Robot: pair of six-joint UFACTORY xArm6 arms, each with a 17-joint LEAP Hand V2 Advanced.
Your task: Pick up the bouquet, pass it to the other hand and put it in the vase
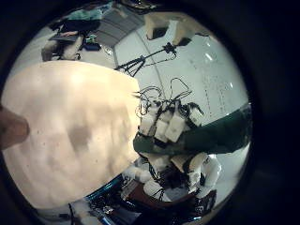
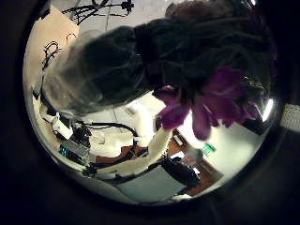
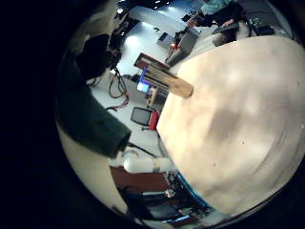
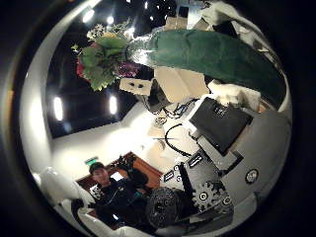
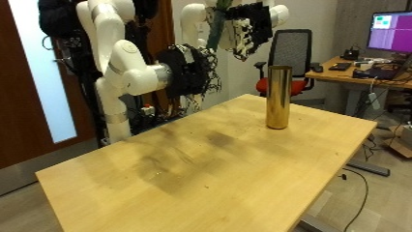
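In the outside view both hands hang in the air beyond the table's far edge, the right hand lower and the left hand higher; the bouquet is hard to make out between them. The left thumb side palm view shows its green wrap and purple flowers close to that palm. In the left little finger side palm view the right hand is curled round the wrap's stem end. The right thumb side palm view shows the wrap. The tall golden vase stands upright near the table's far corner.
The right little finger side palm view shows the wrap, the table and the vase. An office chair and a desk with a monitor stand behind the table. A wooden door is beside the arms.
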